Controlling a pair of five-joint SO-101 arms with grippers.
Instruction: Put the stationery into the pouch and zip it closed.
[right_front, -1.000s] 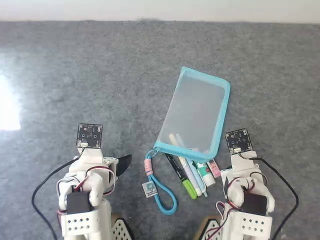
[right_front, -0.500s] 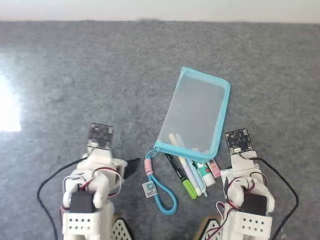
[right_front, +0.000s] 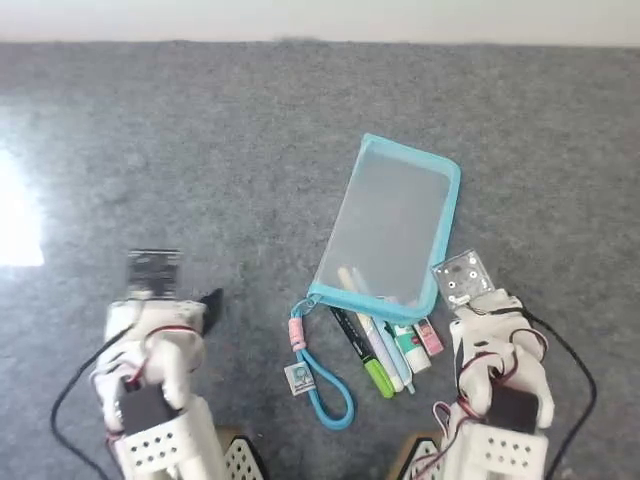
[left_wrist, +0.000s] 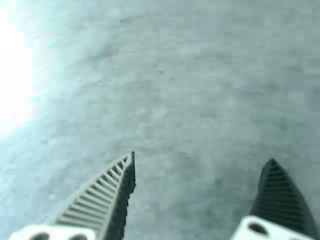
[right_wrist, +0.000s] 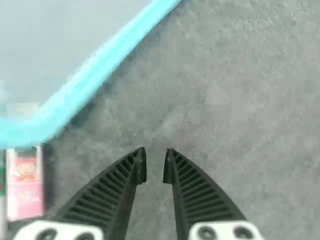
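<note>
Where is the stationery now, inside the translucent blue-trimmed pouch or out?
Partly in. The pens and markers stick out of the translucent blue-trimmed pouch at its open edge, their free ends lying on the grey carpet.

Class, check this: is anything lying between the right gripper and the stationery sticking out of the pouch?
Nothing visible does. Only bare grey mat lies between the right gripper and the nearest piece, the pink item beside the blue-edged pouch.

Upper ends of pens (right_front: 375, 350) dim inside pouch (right_front: 395, 225), pink item (right_wrist: 22, 187), perhaps eraser, part-hidden
</note>
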